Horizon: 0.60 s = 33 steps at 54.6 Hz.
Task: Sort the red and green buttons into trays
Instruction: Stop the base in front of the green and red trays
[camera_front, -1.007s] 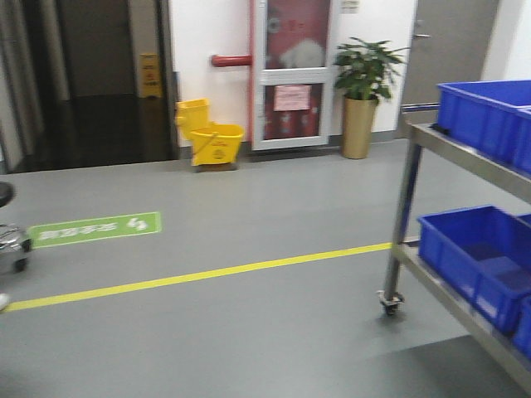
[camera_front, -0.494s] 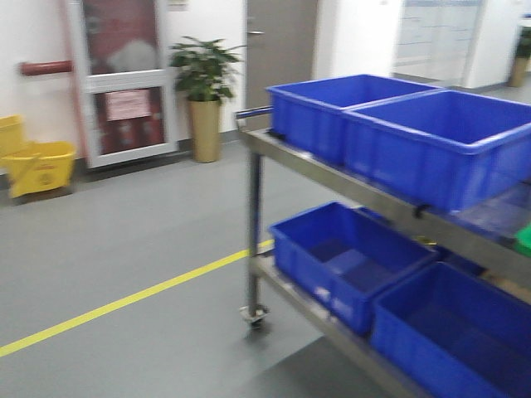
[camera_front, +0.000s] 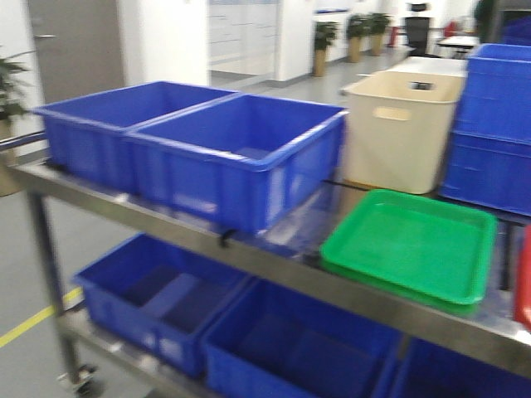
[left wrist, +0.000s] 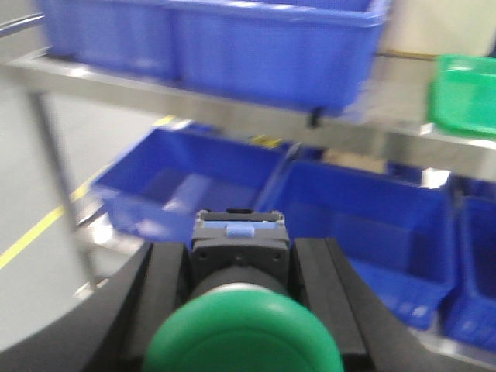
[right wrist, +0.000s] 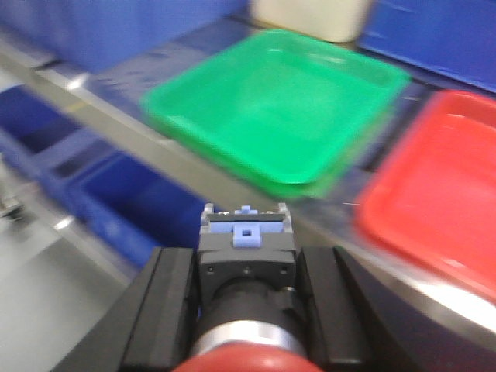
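The left gripper [left wrist: 242, 271] is clenched on a green button [left wrist: 242, 335]. Its black fingers [left wrist: 167, 287] press either side of the button's dark body, and the round green cap faces the camera. Ahead of this gripper sit blue crates [left wrist: 364, 232] on the cart's lower level. Above them runs the steel shelf [left wrist: 232, 105], and the green tray [left wrist: 465, 97] lies far up to the right.

The right gripper [right wrist: 246, 271] grasps a red button [right wrist: 244, 310] the same way, red cap nearest the lens. Straight ahead of it and slightly left, the green tray [right wrist: 271, 108] rests on the shelf. The red tray [right wrist: 442, 201] lies just beside it, ahead to the right. Beyond the green tray stands a cream tub [right wrist: 310, 15].
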### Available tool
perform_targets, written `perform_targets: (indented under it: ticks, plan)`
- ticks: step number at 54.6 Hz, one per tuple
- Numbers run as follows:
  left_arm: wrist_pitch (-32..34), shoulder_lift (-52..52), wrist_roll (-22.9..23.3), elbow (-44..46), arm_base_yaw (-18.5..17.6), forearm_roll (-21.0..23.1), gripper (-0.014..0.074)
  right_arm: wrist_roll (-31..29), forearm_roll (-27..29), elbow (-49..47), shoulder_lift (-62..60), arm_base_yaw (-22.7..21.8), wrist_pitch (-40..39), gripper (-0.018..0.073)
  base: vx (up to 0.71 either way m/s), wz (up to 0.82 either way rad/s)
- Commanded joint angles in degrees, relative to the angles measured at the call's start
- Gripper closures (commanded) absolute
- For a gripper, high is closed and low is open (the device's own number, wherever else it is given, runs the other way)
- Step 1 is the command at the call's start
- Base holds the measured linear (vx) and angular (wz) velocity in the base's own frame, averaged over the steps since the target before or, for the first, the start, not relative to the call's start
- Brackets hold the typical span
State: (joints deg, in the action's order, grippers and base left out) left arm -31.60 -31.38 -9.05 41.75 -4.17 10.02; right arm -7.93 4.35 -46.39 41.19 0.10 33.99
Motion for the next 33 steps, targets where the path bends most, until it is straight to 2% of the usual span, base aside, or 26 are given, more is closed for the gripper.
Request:
perform_targets:
  ticks: [1,21,33]
  plan:
    - [5.24,-0.29,0.16,1.41,-0.07,0.89,0.0599,0.00,-0.12,-1.69,-0.29,-0.15,-4.98,0.0568,0.32,-0.79]
    - [5.24,-0.29,0.16,1.41,-0.07,0.89,0.0599,0.00,-0.12,-1.69,-0.29,-0.15,-4.98,0.0568,0.30,-0.74]
    - [5.24,-0.29,0.16,1.41,-0.07,0.89,0.0599,0.00,-0.12,-1.69,-0.29,-0.15,-4.98,0.0568,0.27,-0.53]
